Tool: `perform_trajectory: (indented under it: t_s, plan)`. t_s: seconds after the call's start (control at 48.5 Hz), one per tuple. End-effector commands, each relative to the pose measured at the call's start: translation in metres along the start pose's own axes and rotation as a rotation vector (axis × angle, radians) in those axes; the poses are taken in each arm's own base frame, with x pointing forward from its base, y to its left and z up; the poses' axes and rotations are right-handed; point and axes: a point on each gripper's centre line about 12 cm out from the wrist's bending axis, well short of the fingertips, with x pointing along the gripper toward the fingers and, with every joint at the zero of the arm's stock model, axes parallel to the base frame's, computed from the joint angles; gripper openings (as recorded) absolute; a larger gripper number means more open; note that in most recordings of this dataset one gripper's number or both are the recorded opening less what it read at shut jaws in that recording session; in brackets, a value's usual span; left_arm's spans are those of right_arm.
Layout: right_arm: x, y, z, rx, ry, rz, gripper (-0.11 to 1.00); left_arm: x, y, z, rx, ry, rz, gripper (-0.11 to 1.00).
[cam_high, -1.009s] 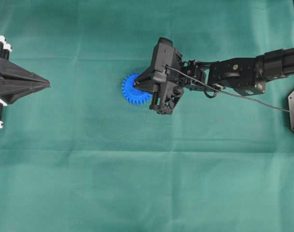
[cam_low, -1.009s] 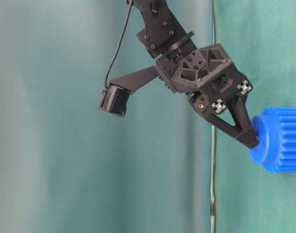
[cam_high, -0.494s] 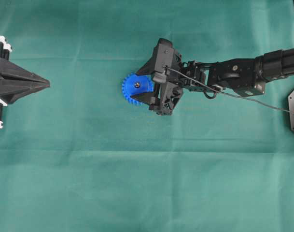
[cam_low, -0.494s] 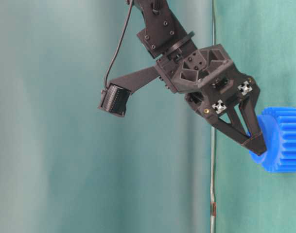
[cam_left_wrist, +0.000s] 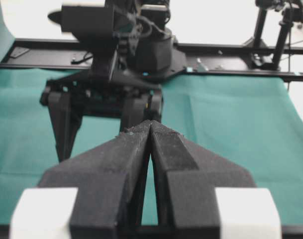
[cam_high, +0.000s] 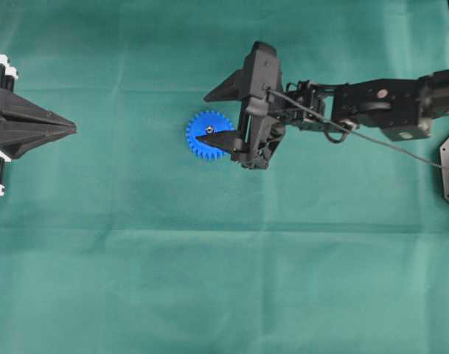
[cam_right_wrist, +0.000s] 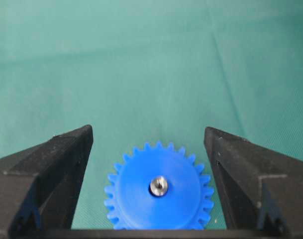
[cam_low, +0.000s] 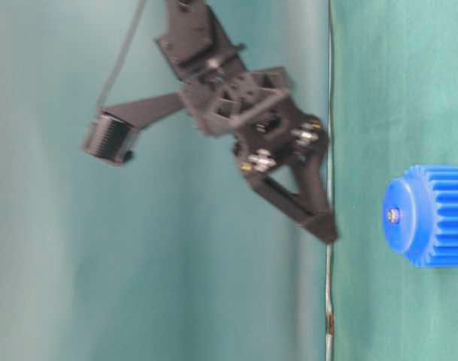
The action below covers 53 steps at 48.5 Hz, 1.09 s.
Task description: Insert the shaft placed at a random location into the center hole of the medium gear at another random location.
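One gear, one shaft, one hole, two claws of mine. Nearest, from my right wrist: my right gripper (cam_right_wrist: pixel 149 149) is spread wide, two matte black wedge fingers (cam_right_wrist: pixel 51 169) with a rough printed grain, nothing between them but air above the gear. Just beyond and below the fingertips lies the medium gear (cam_right_wrist: pixel 158 191), bright blue plastic, smooth-faced, one ring of small square teeth, a raised round hub. The shaft (cam_right_wrist: pixel 158 185) stands in the center hole (cam_right_wrist: pixel 159 188), only its shiny silver end showing, round, with a glint. The hole itself is filled, its rim barely visible. From overhead the gear (cam_high: pixel 207 135) rests on the green cloth (cam_high: pixel 209 280), a little left of the middle and nearer the far edge than the near edge; the cloth is matte, faintly creased in long folds. From table level my right fingers hang apart from the hub, not touching; that view is blurred. Farthest, at the cloth's left edge, my left gripper (cam_high: pixel 71 129) is pressed together, tips meeting in one black point, with white blocks behind.
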Motion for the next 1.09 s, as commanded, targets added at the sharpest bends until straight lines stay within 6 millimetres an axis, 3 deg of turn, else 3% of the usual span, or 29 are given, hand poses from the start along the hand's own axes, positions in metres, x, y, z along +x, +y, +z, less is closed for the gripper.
perform_trajectory:
  t_s: [0.0, 0.247, 1.071]
  plan:
    - [-0.015, 0.001, 0.026, -0.011, -0.064, 0.004, 0.89, 0.002, 0.0, 0.007, 0.001, -0.018, -0.001, 0.01]
    - [-0.039, 0.001, 0.031, -0.014, -0.09, 0.007, 0.89, 0.002, 0.0, 0.007, 0.001, -0.018, -0.001, 0.01]
    - [-0.119, -0.002, 0.005, -0.001, -0.173, 0.011, 0.89, 0.002, 0.0, 0.007, 0.0, -0.017, -0.001, 0.0]
